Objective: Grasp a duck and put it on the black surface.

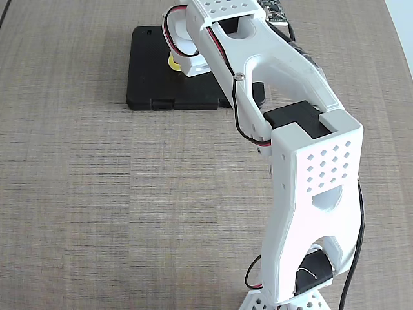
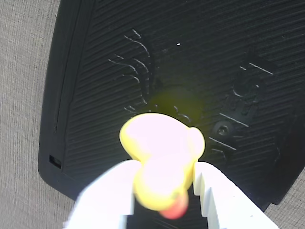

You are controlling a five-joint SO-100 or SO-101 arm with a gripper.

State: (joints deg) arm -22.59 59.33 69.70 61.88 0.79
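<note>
Yellow rubber duck (image 2: 162, 157) sits clamped betw the two white fingers (image 2: 107, 193) of the gripper (image 2: 164, 191) in the wrist view; jaws closed only as far as the duck's body lets them, one finger each side, orange-red beak at the bottom of that pic, blurred. Duck is overexposed & soft, so details don't show. It's over the black surface (image 2: 95, 71), roughly above the slab's middle w/ the faint embossed marks just beyond it; a yellowish glow shows on the ribbed black directly behind the duck. Whether the duck touches the slab or hangs just off it: can't tell.

Fixed view: black surface (image 1: 151, 71) lies on the woven grey-brown table (image 1: 97, 194) toward its far edge, notches along the slab's near long edge. White arm (image 1: 303, 161) reaches from the table's near edge, right of centre, across to the slab and covers the slab's right part. Only a sliver of the duck (image 1: 173, 62) peeks out under the white gripper housing, over the slab's mid area, away from its left edge
</note>
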